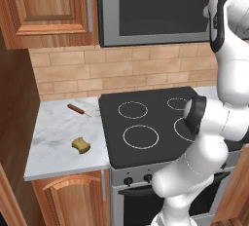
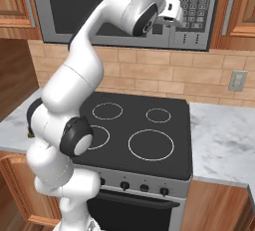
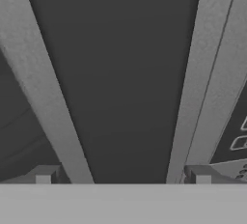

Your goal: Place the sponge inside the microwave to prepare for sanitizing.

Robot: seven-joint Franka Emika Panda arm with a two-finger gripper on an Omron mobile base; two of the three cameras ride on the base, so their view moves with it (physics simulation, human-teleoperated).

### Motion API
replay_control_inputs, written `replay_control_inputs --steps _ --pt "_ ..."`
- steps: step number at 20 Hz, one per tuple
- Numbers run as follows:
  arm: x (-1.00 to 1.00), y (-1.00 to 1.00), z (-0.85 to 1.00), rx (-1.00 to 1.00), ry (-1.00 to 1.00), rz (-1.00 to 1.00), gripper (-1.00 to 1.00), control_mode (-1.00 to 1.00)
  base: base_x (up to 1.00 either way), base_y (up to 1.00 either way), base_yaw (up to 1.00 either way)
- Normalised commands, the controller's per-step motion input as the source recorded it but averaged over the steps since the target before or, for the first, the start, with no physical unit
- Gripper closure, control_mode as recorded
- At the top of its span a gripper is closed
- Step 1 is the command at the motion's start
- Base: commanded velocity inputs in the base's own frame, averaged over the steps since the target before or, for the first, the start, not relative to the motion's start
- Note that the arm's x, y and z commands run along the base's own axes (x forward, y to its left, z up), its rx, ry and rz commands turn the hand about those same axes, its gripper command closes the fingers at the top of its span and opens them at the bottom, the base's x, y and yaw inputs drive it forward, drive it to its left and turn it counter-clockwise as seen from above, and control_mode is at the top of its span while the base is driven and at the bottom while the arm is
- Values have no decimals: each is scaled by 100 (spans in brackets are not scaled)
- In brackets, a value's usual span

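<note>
Stainless steel frames the microwave [image 1: 160, 10] at the top of the left base view, its dark glass door shut, mounted above a black cooktop [image 1: 151, 122] with 4 white burner rings. To the left of the cooktop lies a white marble counter [image 1: 53, 137], and on it the yellow-olive sponge [image 1: 80, 145] rests near the front edge, well apart from a thin reddish-brown stick-like tool [image 1: 78, 109] that lies farther back toward the brick backsplash [image 1: 121, 71]. A wooden cabinet [image 1: 46, 10] hangs to the left of the microwave, and the white arm [image 1: 214, 137] rises along the right side of this view. From the right base view, the arm bends up from the lower left and reaches to the microwave [image 2: 74, 11], with the hand raised in front of the door beside the dark keypad panel [image 2: 198, 3]; the gripper [image 2: 172, 12] is seen too small here to judge its jaws. A marble counter [image 2: 224, 135] and a wall outlet [image 2: 238, 80] sit to the right of the cooktop [image 2: 134, 130]. Through the hand view, the 2 finger tips [image 3: 46, 175] stand far apart at the lower corners, spread wide with nothing between them, facing the microwave's [image 3: 120, 73] dark glass and its grey steel frame strips up close.
</note>
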Motion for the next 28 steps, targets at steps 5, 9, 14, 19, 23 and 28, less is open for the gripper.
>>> replay_control_inputs --steps 5,9,14,19,23,28 --pt "38 -15 -7 0 0 2 -100 -100 0 0 0" --pt "23 -13 -1 0 -1 5 -100 -100 0 0 0" --pt "0 0 0 0 0 0 100 -100 0 0 0" --pt "0 0 0 0 0 0 100 -100 0 0 0" --pt "0 0 0 0 0 0 100 -100 0 0 0" --pt "-35 9 0 0 -6 2 100 -100 0 0 0"
